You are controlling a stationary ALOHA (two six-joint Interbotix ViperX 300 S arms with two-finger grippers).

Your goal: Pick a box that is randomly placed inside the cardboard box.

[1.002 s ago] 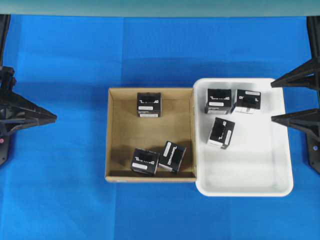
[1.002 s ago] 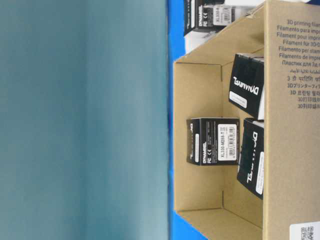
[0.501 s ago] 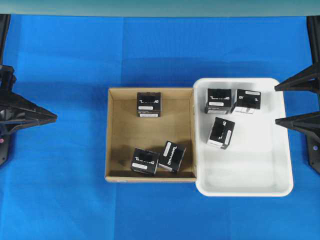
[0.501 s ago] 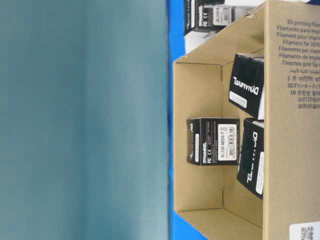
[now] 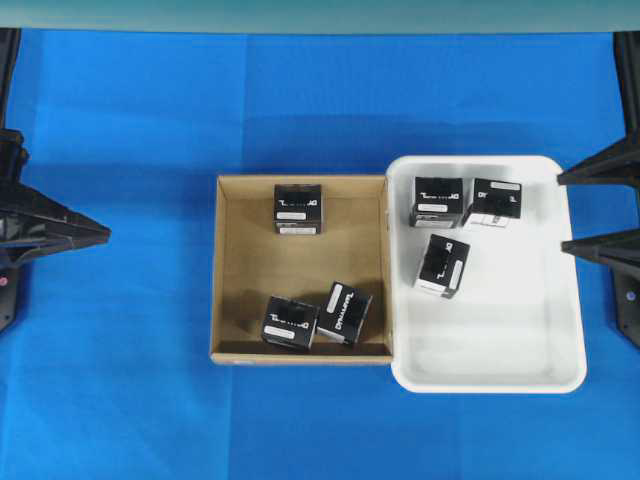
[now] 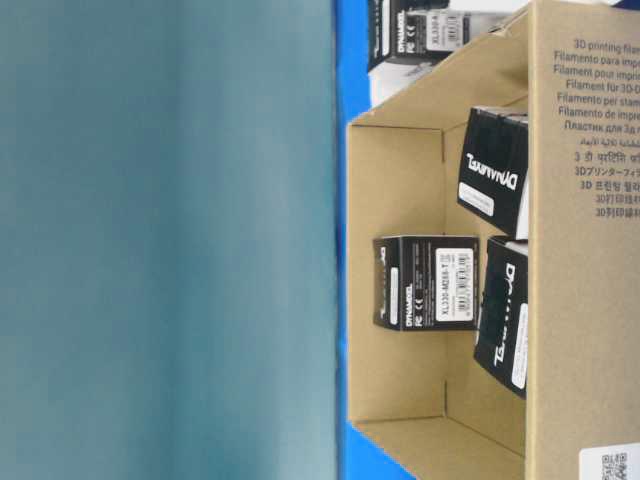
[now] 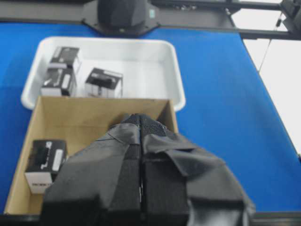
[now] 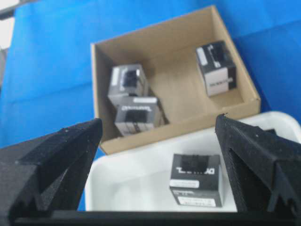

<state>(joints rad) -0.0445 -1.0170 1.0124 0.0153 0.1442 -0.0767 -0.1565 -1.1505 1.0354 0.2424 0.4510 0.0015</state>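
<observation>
The brown cardboard box (image 5: 255, 265) sits mid-table and holds three black boxes with white lettering: one at the far wall (image 5: 298, 208) and two side by side near the front wall (image 5: 290, 323), (image 5: 344, 312). My left gripper (image 5: 105, 234) hangs shut at the left edge, well clear of the cardboard box; in the left wrist view its fingers (image 7: 141, 117) press together with nothing between them. At the right edge, over the tray's far right rim, my right gripper (image 5: 562, 213) stands open. The right wrist view shows the right gripper (image 8: 158, 121) spread wide and empty.
A white plastic tray (image 5: 520, 340) touches the cardboard box's right wall and holds three more black cartons (image 5: 437, 202), (image 5: 496, 203), (image 5: 442, 265). A blue cloth (image 5: 130, 380) covers the table. The table-level view shows the cardboard box's inside (image 6: 400, 180) with three cartons.
My right gripper has drawn back a little toward the right edge, and the left one has slipped slightly to the left. The boxes have not moved.
</observation>
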